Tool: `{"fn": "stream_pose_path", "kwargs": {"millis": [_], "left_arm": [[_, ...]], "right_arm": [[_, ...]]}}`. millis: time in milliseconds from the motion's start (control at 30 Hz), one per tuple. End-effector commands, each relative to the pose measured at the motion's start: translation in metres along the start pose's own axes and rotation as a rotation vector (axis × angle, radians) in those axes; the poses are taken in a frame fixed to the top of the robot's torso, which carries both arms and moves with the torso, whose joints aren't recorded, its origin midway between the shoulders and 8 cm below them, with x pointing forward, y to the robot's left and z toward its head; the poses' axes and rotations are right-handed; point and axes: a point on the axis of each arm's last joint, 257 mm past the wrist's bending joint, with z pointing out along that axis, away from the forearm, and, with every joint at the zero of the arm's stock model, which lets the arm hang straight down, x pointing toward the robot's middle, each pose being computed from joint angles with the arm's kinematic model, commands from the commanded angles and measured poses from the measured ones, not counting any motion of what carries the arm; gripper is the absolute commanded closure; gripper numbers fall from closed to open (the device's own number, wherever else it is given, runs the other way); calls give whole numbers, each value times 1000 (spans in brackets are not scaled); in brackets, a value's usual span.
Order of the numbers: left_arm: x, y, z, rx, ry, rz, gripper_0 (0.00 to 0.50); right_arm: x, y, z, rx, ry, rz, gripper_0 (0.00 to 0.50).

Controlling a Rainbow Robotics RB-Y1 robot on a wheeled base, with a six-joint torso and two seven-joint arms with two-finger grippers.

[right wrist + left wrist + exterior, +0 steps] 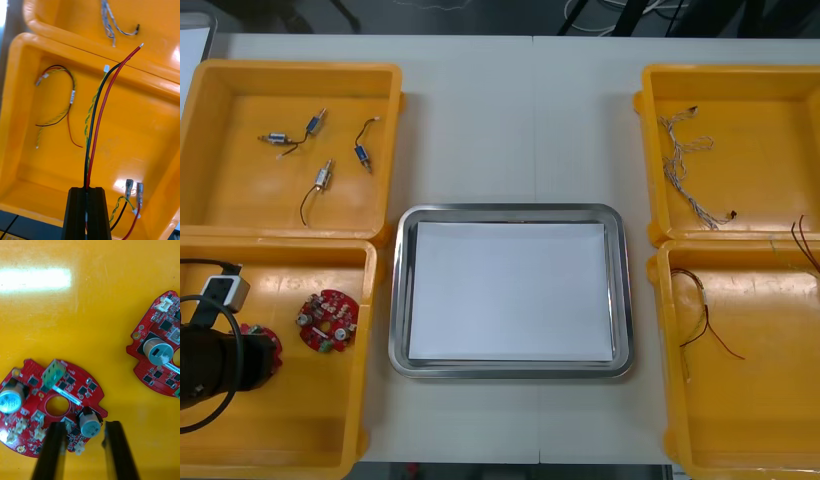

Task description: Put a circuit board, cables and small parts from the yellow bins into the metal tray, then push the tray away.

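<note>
My left gripper [86,427] is down in the near left yellow bin [280,440], open over the rim of a round red circuit board [37,405], with one finger by the board's centre hole and the other outside its edge. The board [262,343] lies flat, partly under my left arm. A second circuit board [328,320] lies beside it. My right gripper [87,189] is shut on a red and black cable [101,112] above the near right bin [142,123]. The cable's ends [805,240] show at the right edge. The metal tray [510,210] is white inside.
The far left bin [240,80] holds several small metal parts [315,150]. A twisted blue and white cable [685,160] lies in the far right bin. A red and yellow cable [705,315] lies in the near right bin.
</note>
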Motion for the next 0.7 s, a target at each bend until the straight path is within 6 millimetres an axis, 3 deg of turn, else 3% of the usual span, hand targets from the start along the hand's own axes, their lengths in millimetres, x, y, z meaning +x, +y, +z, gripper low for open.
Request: {"fn": "stream_pose_path", "kwargs": {"millis": [33, 400, 700], "left_arm": [[7, 8, -2, -22, 10, -56, 0], [-2, 9, -5, -27, -7, -44, 0], [-13, 14, -28, -42, 24, -11, 0]], "right_arm": [[-10, 14, -20, 26, -21, -169, 500], [-28, 73, -21, -22, -60, -390, 500], [-37, 106, -19, -74, -58, -517, 500]]}}
